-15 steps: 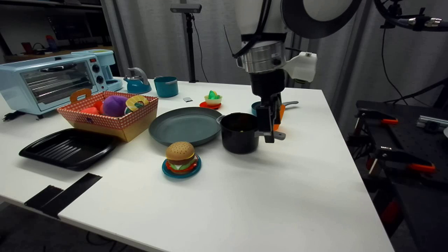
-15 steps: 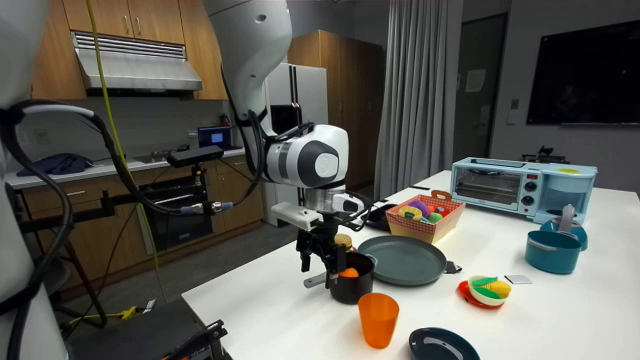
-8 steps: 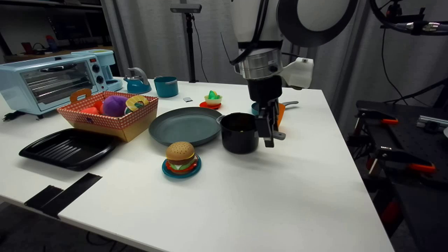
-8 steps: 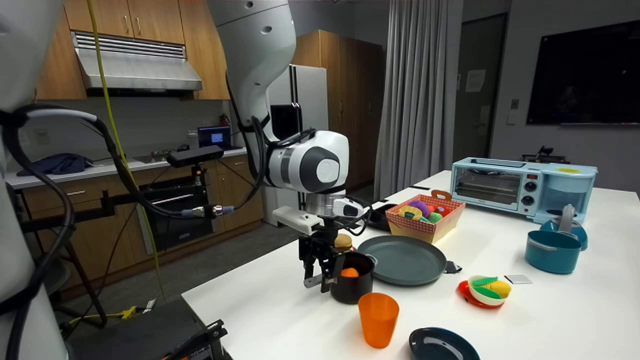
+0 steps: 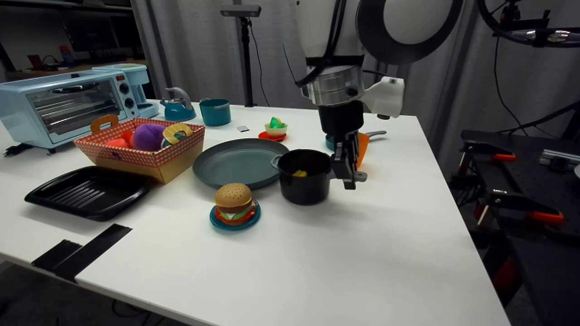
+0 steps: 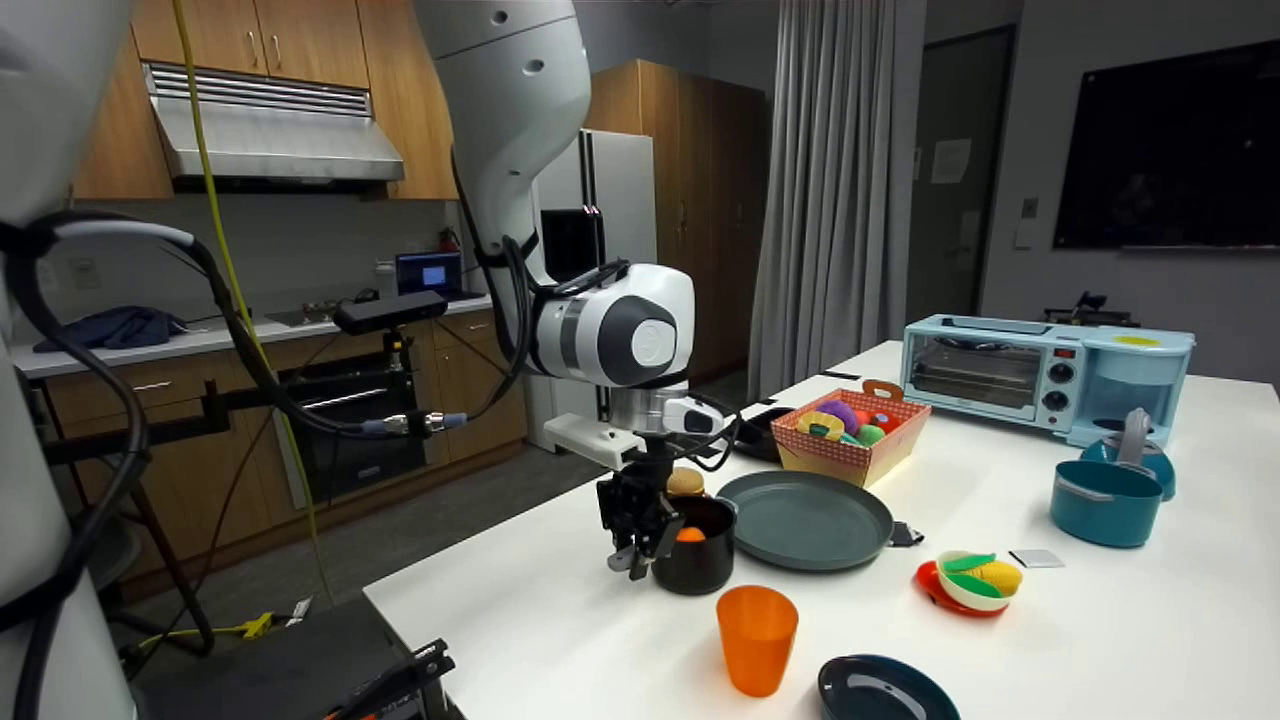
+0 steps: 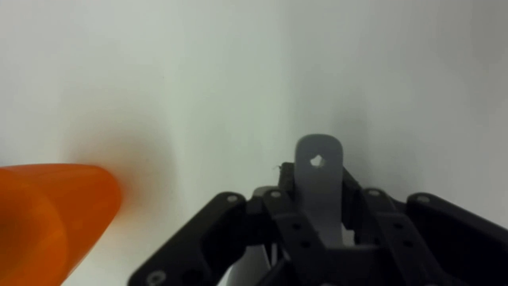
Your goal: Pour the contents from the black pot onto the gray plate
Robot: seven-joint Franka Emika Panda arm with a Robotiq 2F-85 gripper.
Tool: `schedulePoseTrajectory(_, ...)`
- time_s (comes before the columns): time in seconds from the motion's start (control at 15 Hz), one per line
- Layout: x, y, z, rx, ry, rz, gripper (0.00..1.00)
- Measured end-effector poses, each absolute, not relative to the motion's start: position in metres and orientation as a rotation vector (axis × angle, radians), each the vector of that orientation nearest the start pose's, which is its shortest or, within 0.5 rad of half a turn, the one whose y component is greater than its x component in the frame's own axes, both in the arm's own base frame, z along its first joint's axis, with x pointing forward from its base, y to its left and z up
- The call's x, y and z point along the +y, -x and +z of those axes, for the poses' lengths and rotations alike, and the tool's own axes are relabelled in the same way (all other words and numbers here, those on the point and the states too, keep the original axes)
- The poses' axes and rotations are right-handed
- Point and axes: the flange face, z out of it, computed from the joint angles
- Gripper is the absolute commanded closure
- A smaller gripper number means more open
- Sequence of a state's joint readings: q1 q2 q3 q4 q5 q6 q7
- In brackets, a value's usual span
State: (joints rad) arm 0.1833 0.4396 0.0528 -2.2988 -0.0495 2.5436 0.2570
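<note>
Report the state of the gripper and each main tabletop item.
Black pot: mouth up, lidless
Gripper: closed around black pot's handle
Orange food: in black pot
Yellow food: in black pot
Gray plate: flat, empty
Orange cup: upright
Toy burger: assembled, on saucer
Basket: holding toys
Toaster oven door: closed
Teal pot: upright, lidless
Kettle: upright

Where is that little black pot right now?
In an exterior view, the black pot is to the right of the gray plate and the toy burger; in the wrist view, the gripper holds its gray handle.
</note>
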Motion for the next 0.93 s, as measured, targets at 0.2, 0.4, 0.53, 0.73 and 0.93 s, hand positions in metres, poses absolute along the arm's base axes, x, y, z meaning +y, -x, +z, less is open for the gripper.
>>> schedulePoseTrajectory(0.2,0.120,-0.487,0.142,-0.032,3.175,0.297,0.93)
schedulePoseTrajectory(0.4,0.120,-0.489,0.145,-0.027,3.175,0.285,0.93)
schedulePoseTrajectory(0.53,0.121,-0.491,0.152,-0.009,3.174,0.266,0.93)
schedulePoseTrajectory(0.73,0.124,-0.492,0.169,0.028,3.167,0.222,0.93)
schedulePoseTrajectory(0.93,0.123,-0.489,0.189,0.084,3.164,0.174,0.93)
